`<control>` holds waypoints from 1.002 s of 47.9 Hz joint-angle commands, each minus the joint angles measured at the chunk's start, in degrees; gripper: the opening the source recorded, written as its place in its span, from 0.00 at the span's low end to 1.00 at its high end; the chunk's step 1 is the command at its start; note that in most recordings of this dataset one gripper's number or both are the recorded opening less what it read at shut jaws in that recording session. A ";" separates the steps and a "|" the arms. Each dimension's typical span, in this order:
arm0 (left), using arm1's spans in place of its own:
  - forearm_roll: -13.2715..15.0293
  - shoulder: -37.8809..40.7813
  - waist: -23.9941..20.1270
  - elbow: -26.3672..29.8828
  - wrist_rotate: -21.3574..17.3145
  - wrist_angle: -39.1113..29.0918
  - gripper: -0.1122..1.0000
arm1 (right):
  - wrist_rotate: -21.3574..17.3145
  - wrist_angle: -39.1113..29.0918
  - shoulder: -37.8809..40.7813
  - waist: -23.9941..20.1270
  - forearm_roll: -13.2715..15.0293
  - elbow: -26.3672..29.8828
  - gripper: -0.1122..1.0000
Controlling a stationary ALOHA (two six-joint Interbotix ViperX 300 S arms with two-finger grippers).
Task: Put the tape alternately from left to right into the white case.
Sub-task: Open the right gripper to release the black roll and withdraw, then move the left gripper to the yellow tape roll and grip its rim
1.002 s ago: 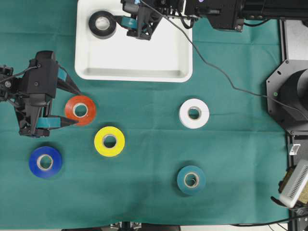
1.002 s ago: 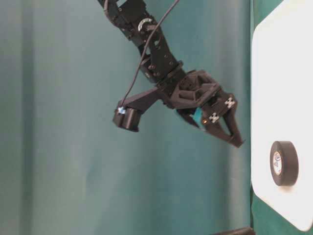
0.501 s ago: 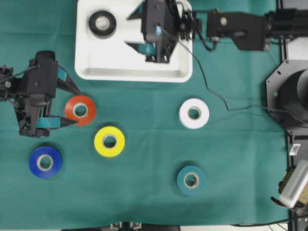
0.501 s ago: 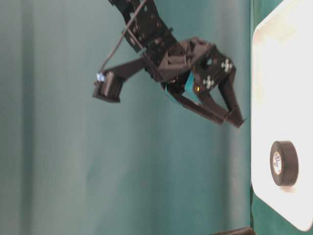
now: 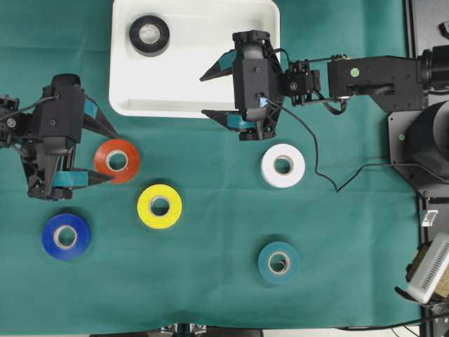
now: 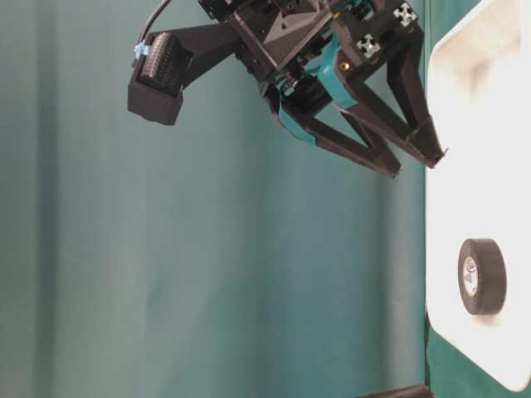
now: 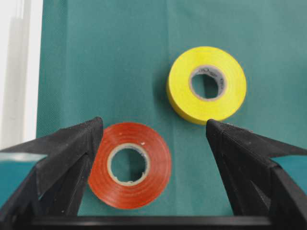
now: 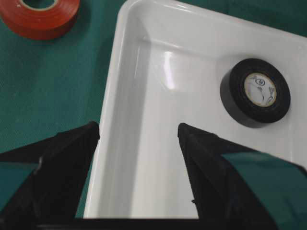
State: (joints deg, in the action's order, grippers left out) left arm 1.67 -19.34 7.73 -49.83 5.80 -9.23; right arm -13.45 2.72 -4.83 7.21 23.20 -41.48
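Green cloth is covering the counter [image 5: 210, 295], with the white case [image 5: 133, 84] lying at its far edge; the black roll [image 5: 149, 35] is already sitting inside, in a corner. Five rolls are waiting on the cloth: red [image 5: 117, 161], yellow [image 5: 159, 206], blue [image 5: 66, 236], white [image 5: 283, 166] and teal [image 5: 278, 262].

The left end effector [image 5: 105, 153] is hanging wide and empty, its fingers flanking the red roll without gripping it; the right end effector [image 5: 217, 95] is also spread wide and empty, hovering over the case's near rim.

Risks, as I judge them: the left fingers are bracketing the red roll off-centre in the wrist view, one finger nearly touching it, so a descent could be pushing the roll aside or clipping the yellow roll nearby; the right arm is crossing the tray, so if both arms are heading to the case together they could be colliding; its trailing cable [image 5: 319, 168] is drooping just beside the white roll and could be snagging or dragging it.
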 commanded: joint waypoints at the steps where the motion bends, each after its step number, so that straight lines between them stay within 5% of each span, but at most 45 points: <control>1: -0.09 -0.35 0.09 0.79 0.09 0.53 0.63 | -0.18 0.35 -1.32 -0.18 0.00 0.44 0.73; 48: -0.09 14.85 2.55 9.76 0.00 1.32 0.63 | -0.18 0.62 -1.32 -0.26 0.00 -0.44 0.73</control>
State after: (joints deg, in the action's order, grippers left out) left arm 1.67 -5.19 9.58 -42.45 5.89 -8.44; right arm -13.54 2.81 -4.83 7.12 23.20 -42.28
